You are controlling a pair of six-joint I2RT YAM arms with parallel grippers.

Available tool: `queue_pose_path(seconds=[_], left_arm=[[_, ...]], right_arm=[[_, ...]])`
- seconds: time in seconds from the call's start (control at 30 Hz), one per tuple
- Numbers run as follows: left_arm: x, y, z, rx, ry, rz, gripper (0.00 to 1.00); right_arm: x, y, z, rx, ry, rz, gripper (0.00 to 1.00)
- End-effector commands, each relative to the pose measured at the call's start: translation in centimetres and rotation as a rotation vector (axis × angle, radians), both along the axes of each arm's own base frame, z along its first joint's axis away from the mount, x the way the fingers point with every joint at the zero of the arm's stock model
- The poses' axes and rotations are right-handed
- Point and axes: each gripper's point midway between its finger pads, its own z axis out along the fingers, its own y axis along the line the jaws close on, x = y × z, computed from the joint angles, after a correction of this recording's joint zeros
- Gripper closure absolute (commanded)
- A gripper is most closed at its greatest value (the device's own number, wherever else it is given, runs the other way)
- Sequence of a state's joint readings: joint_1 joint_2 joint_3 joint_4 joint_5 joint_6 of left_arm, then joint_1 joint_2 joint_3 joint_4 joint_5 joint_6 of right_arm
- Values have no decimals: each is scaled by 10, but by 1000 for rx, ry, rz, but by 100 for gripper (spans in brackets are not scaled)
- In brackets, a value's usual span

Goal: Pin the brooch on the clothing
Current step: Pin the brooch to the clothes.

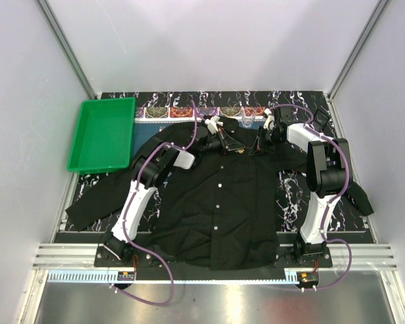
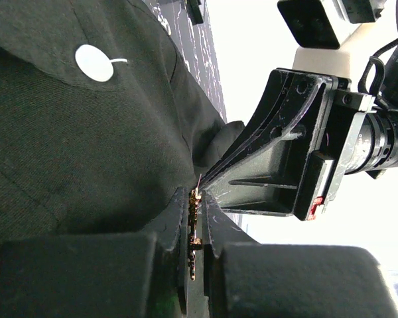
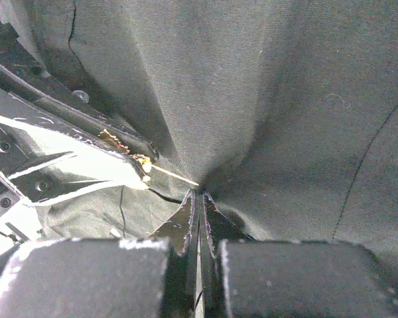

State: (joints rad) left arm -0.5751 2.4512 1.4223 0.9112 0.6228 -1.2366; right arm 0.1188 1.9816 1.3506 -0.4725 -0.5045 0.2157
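- Brooch (image 2: 194, 228), small and golden, is sitting edge-on between the fingers of my left gripper (image 2: 198, 199). It is up near the collar end of the black shirt (image 1: 219, 209), which is lying spread out on a patterned mat (image 1: 182, 111).
- My left gripper is clamping the brooch tightly, and its thin pin (image 3: 176, 177) is sticking out bare toward my other hand.
- My right gripper (image 3: 200, 199) is pinching a raised fold of the shirt with its jaws closed on the cloth. The fabric is tenting up, with creases running into the fingertips.
- The pin tip is pointing at that fold, just beside my right fingertips. I cannot tell whether it is touching the cloth yet.
- As I judge it, I am lining up to push the pin through the fold, and nothing is fastened yet.
- The pin may be aiming too close to my right fingertips, so it could strike the jaw instead of cloth and bend or skid off.
- My hold on the brooch is narrow and edge-on, so pushing against taut cloth could twist it or pop it free.
- The fold could slip out of my right grip under the push, and the fabric would go slack.
- A shallow angle could let the pin glide along the surface without piercing.
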Motion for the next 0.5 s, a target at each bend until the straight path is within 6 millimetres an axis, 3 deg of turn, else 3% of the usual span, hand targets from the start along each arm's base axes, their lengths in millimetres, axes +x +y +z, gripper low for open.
queue_pose_path(seconds=[0.0, 0.47], left_arm=[[5, -4, 4, -16, -12, 25, 100], [0, 5, 4, -11, -2, 32, 100]], right_arm=[[8, 0, 28, 29, -89, 17, 100], [9, -2, 30, 41, -101, 25, 100]])
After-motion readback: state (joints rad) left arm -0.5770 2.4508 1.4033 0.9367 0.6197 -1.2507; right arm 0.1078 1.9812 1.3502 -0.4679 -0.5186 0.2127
